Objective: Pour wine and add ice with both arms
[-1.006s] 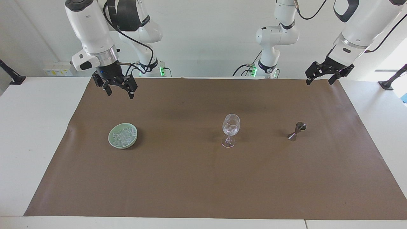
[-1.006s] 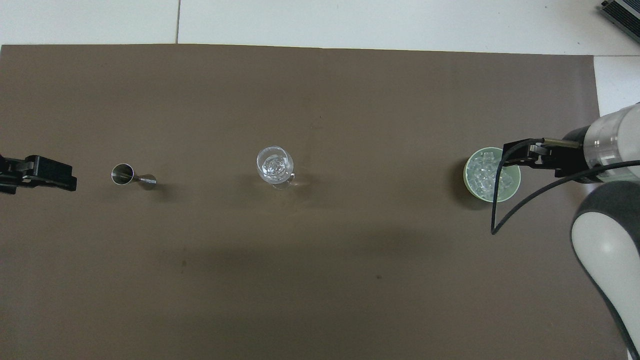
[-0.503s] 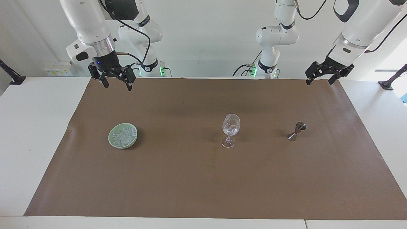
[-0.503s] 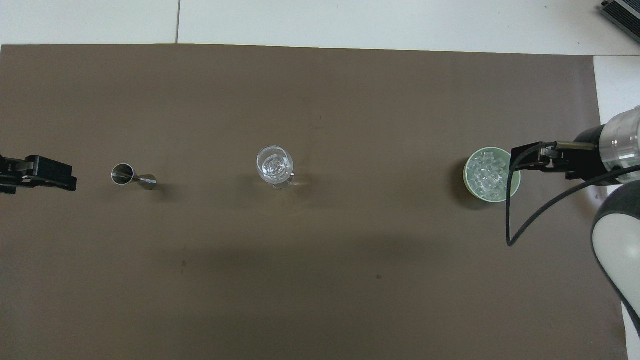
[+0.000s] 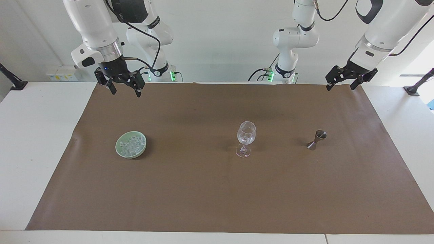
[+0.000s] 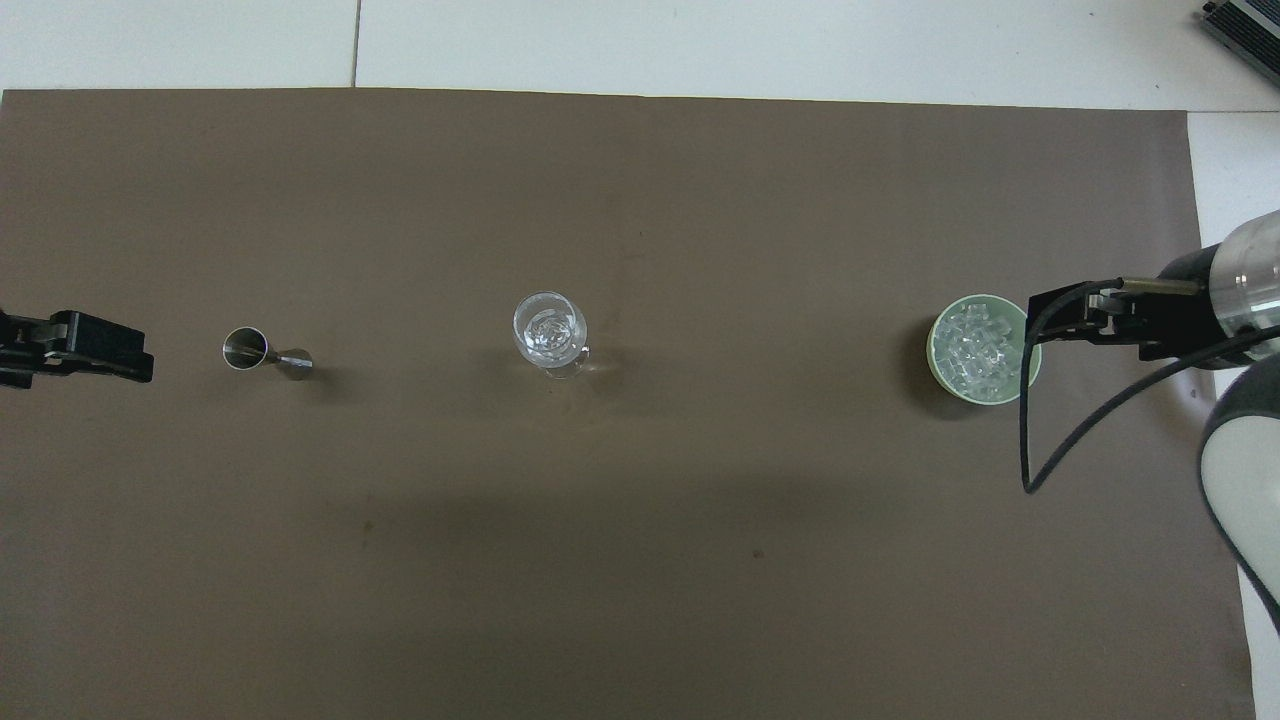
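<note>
The ice (image 5: 131, 145) (image 6: 975, 347) is heaped in a pale green bowl (image 5: 117, 147) (image 6: 934, 360) toward the right arm's end of the table. A clear stemmed glass (image 5: 246, 137) (image 6: 549, 330) stands mid-table, with clear glints inside it. A small metal jigger (image 5: 316, 139) (image 6: 262, 352) stands toward the left arm's end. My right gripper (image 5: 125, 92) (image 6: 1050, 322) hangs open and empty, high over the bowl's end of the mat. My left gripper (image 5: 340, 87) (image 6: 135, 358) waits open and empty over the jigger's end of the mat. Wine is out of view.
A brown mat (image 5: 203, 189) covers most of the white table (image 5: 34, 152). The bowl, glass and jigger stand in one row across it. A black cable (image 6: 1040, 450) loops from the right wrist beside the bowl.
My right gripper has lifted a little, almost straight up. The left arm, glass, jigger and bowl have not moved.
</note>
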Action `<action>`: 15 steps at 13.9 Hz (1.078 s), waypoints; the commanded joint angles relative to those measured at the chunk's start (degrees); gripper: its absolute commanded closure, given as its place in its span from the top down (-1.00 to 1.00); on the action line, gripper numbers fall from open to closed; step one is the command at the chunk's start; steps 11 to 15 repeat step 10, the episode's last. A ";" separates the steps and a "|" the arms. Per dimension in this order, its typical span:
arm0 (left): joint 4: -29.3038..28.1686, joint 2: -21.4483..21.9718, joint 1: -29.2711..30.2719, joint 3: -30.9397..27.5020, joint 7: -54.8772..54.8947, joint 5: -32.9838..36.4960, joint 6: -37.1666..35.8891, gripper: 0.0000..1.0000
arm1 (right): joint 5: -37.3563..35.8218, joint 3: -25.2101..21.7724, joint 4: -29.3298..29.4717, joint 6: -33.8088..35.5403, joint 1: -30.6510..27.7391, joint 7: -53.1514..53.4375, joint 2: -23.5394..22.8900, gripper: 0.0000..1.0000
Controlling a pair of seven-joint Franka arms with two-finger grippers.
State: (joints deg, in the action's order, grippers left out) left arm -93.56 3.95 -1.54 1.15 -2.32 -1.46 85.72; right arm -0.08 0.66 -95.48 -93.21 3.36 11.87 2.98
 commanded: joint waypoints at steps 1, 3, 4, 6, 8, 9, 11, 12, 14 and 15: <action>-0.13 0.70 -0.30 -0.27 0.03 1.02 -0.56 1.00 | 0.87 0.65 0.39 1.10 -1.52 -2.38 -0.17 1.00; -0.22 0.70 -0.48 -0.27 0.64 1.02 -0.56 1.00 | 0.96 0.74 -0.22 0.40 -1.52 -2.73 0.00 1.00; -0.39 0.70 -0.82 -0.27 0.82 1.02 -0.38 1.00 | 0.96 0.66 -0.58 0.48 -1.52 -2.73 0.18 1.00; -1.27 1.23 -1.09 -0.09 0.82 0.93 0.58 1.00 | 0.96 0.74 -0.76 0.48 -1.43 -2.64 0.27 1.00; -2.50 1.67 -1.09 -0.09 1.00 0.93 2.25 1.00 | 0.96 0.74 -0.76 0.48 -1.43 -2.73 0.27 1.00; -2.50 1.67 -1.09 -0.09 1.78 0.93 2.95 1.00 | 0.96 0.74 -0.76 0.48 -1.43 -2.73 0.18 1.00; -2.50 1.67 -1.18 -0.09 2.83 0.93 3.05 1.00 | 0.96 0.74 -0.76 0.48 -1.43 -2.81 0.27 1.00; -2.50 1.67 -1.18 -0.09 2.83 0.93 3.05 1.00 | 0.96 0.74 -0.76 0.48 -1.43 -2.81 0.27 1.00; -2.50 1.67 -1.18 -0.09 2.83 0.93 3.05 1.00 | 0.96 0.74 -0.76 0.48 -1.43 -2.81 0.27 1.00; -2.50 1.67 -1.18 -0.09 2.83 0.93 3.05 1.00 | 0.96 0.74 -0.76 0.48 -1.43 -2.81 0.27 1.00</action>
